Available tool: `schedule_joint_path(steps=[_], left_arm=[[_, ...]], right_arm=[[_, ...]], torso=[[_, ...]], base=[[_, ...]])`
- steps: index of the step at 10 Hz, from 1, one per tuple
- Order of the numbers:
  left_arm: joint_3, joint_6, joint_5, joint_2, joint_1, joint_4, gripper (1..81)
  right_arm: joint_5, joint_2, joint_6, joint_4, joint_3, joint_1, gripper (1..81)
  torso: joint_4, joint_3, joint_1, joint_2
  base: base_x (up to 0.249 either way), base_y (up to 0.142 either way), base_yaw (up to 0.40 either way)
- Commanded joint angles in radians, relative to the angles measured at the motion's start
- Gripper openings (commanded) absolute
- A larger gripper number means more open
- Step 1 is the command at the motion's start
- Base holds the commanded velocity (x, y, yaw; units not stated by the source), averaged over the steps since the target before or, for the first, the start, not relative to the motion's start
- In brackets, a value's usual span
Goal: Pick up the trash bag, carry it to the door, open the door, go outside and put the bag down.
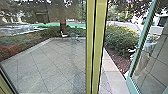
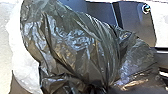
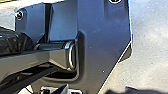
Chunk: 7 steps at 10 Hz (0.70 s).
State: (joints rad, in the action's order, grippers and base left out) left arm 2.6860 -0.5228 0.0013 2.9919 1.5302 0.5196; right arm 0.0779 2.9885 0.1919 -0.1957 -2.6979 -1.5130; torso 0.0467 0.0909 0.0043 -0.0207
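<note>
The black trash bag (image 2: pixel 75 47) looms large and crumpled in the left wrist view. Its folds draw together where my left gripper (image 2: pixel 100 88) is shut on it; the bag hides most of the gripper. Part of the dark bag (image 3: pixel 13 42) also appears in the right wrist view, beyond the robot's jointed bar. In the head view, a yellow-green door frame (image 1: pixel 98 47) stands upright between a large glass pane and a gap to the outside. A teal-framed glass door leaf (image 1: pixel 141 42) slants at the right.
Paving (image 1: pixel 47 67) shows through the glass, with planting and a tree trunk (image 1: pixel 63 25) behind it. Beyond the gap, a pale stone strip (image 1: pixel 111 67) runs beside a green bush (image 1: pixel 121 40) and a mulch bed. Light ground (image 3: pixel 150 50) lies beside the robot's base.
</note>
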Motion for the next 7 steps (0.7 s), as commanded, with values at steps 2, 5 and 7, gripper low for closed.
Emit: schedule_joint_path(steps=[2, 5, 7], left_arm=[[-0.001, -0.005, 0.078, 0.003, -0.038, -0.007, 1.0], [-0.001, -0.006, 0.078, 0.004, -0.037, -0.007, 1.0], [-0.001, -0.006, 0.078, 0.006, -0.037, -0.01, 1.0]], right_arm=[[0.057, -0.003, 0.001, -0.005, -0.002, 0.036, 81.1], [0.057, -0.001, 0.001, -0.007, -0.002, 0.032, 81.1], [0.057, 0.003, 0.001, -0.007, -0.002, 0.026, 81.1]], torso=[[0.0, 0.0, 0.0, 0.0], [0.0, 0.0, 0.0, 0.0], [0.0, 0.0, 0.0, 0.0]], base=[[0.0, -0.097, 0.0], [0.0, -0.099, 0.0], [0.0, -0.103, 0.0]])
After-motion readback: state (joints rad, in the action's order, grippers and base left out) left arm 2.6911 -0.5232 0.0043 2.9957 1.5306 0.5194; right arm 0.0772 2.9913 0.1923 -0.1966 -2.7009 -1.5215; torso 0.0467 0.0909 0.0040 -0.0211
